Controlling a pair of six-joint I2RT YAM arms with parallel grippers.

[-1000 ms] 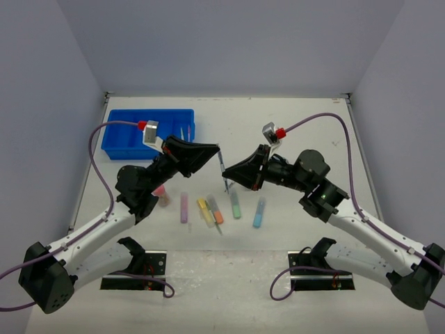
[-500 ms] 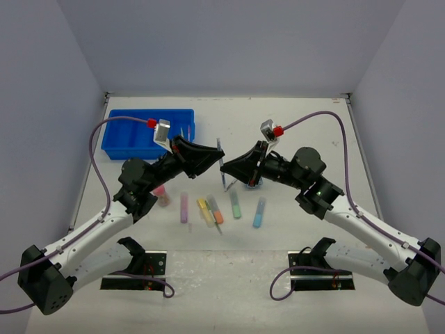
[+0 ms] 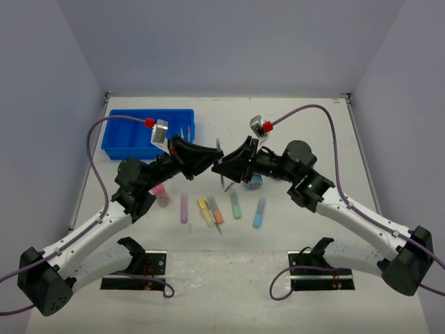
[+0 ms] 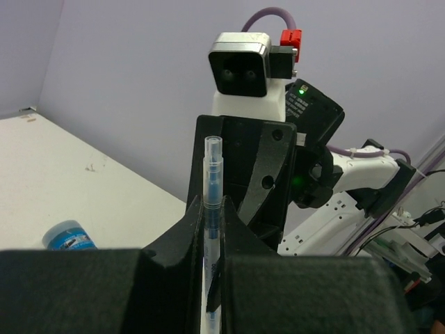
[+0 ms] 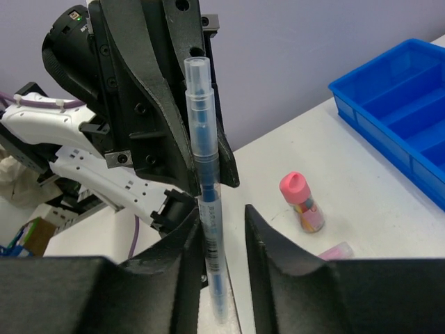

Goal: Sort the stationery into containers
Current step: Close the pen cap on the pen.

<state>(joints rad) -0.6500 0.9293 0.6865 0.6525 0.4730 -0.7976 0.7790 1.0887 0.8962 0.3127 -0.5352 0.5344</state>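
A thin blue pen [image 3: 220,158] stands upright in the air between my two grippers, above the table's middle. My left gripper [image 4: 211,209] is shut on the pen [image 4: 211,181]. My right gripper [image 5: 221,219] is open around the same pen [image 5: 204,174], which rests against one finger with a gap to the other. In the top view the left gripper [image 3: 211,157] and the right gripper [image 3: 221,168] meet tip to tip. The blue tray [image 3: 125,139] sits at the far left, with thin pens in its right compartment. It also shows in the right wrist view [image 5: 403,104].
On the table below lie a purple [image 3: 184,207], yellow [image 3: 204,211], orange [image 3: 217,213], green [image 3: 236,204] and blue marker [image 3: 259,212]. A pink-capped bottle [image 3: 161,195] stands to their left. A round blue tub [image 3: 254,182] sits under the right arm.
The right gripper has moved left and up to the left gripper, which barely moved. Both grippers now surround the pen.
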